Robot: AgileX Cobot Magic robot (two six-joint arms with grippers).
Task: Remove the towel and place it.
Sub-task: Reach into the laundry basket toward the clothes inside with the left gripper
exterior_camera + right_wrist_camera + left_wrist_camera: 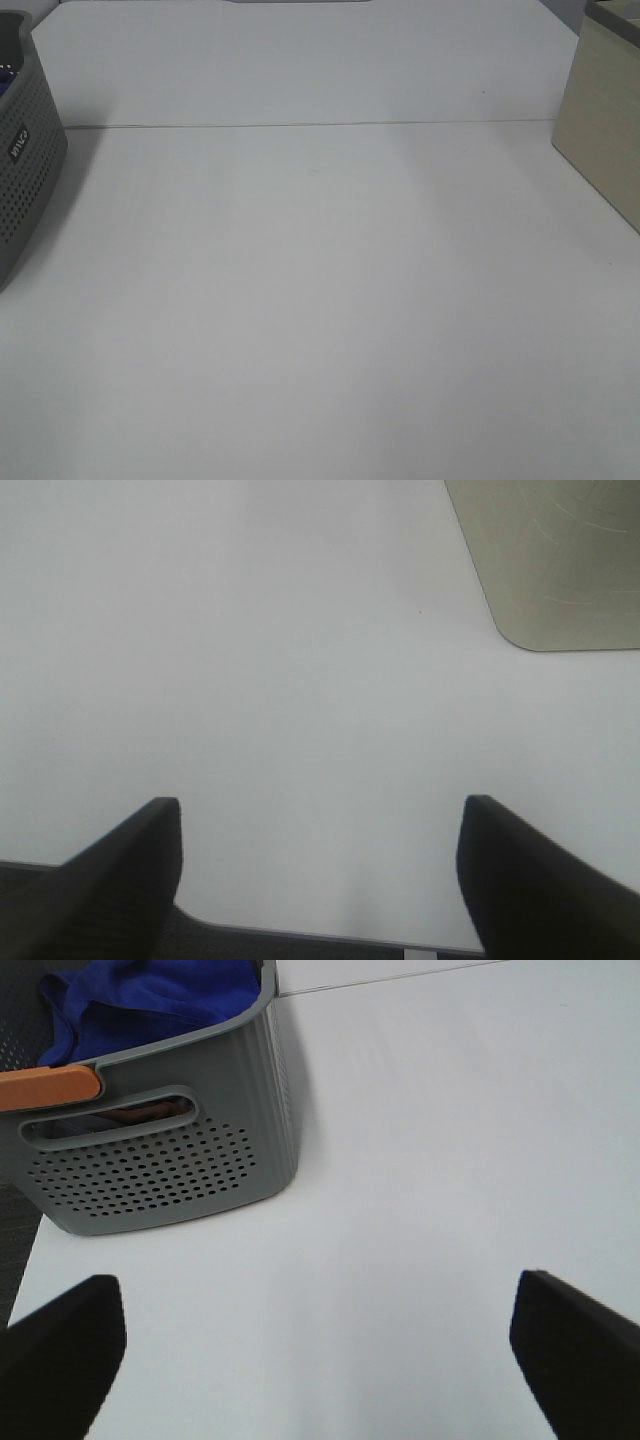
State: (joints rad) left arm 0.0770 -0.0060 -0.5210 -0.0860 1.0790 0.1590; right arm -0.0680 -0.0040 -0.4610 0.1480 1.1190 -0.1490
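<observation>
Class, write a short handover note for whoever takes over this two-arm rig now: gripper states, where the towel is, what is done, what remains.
Left gripper: open, empty, over the white table beside the grey perforated plastic basket.
Right gripper: open, empty, over the table near the beige box.
Royal-blue microfibre towel: bunched inside the basket, nothing gripping it.
Done: nothing yet.
Left: grasp the towel, lift it out, set it down, likely on the table.
</observation>
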